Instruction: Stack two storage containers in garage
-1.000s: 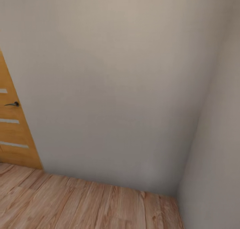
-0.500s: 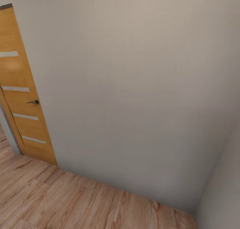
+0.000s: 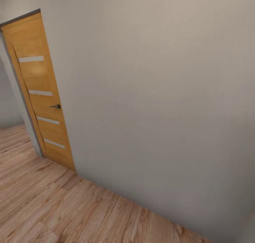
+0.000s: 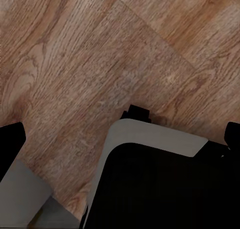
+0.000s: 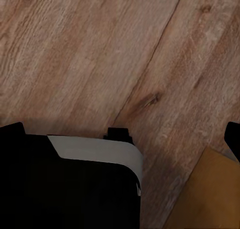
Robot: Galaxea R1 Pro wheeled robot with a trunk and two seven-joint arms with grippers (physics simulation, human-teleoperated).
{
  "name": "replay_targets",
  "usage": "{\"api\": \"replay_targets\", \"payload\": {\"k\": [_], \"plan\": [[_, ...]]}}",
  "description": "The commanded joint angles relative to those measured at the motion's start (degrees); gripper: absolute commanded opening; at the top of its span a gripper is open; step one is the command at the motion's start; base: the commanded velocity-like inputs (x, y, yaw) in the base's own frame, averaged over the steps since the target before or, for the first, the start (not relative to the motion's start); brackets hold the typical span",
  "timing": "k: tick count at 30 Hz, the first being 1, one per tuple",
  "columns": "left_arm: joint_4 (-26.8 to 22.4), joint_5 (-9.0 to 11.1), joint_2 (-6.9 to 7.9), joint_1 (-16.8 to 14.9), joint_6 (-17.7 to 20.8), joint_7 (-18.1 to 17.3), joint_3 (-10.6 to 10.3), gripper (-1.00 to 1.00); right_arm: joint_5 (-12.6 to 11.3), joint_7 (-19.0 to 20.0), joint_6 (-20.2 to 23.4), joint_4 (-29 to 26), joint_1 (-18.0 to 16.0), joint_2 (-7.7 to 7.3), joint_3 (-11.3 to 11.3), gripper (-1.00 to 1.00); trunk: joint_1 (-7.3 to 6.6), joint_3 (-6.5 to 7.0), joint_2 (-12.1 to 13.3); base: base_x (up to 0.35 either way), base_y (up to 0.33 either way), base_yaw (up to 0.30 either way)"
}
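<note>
Both grippers' jaws stand spread, holding nothing, above the wood plank floor. Ahead, a plain wall meets the floor; a wooden door stands at the wall's left end.

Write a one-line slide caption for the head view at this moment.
A wooden door with four pale glazed strips and a dark handle stands in a plain wall above a wood plank floor.

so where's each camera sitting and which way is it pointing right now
Head view: on the robot's head, tilted down at a plain wall, a wooden door and plank floor.
Left wrist view: on the left arm, looking down at the floor; the robot's black and grey base shows, with dark fingertips at the edges.
Right wrist view: on the right arm, looking down likewise; the base shows.
Both wrist views share the wood floor and base.
</note>
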Motion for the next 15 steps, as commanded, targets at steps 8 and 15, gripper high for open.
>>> {"api": "replay_targets", "payload": {"k": [8,15], "plan": [[-0.04,0.78,-0.02,-0.04,-0.29,0.10,0.22,1.00,0.15,-0.27,-0.39,0.21,-0.08,0.10,-0.06,1.00,0.00,-0.07,-0.04,0.003,0.000,0.269],[-0.05,1.55,-0.02,-0.03,-0.33,0.10,0.22,1.00,0.14,-0.25,-0.42,0.18,-0.08,-0.39,-0.11,1.00,0.00,-0.07,-0.04,0.000,0.000,0.269]]}}
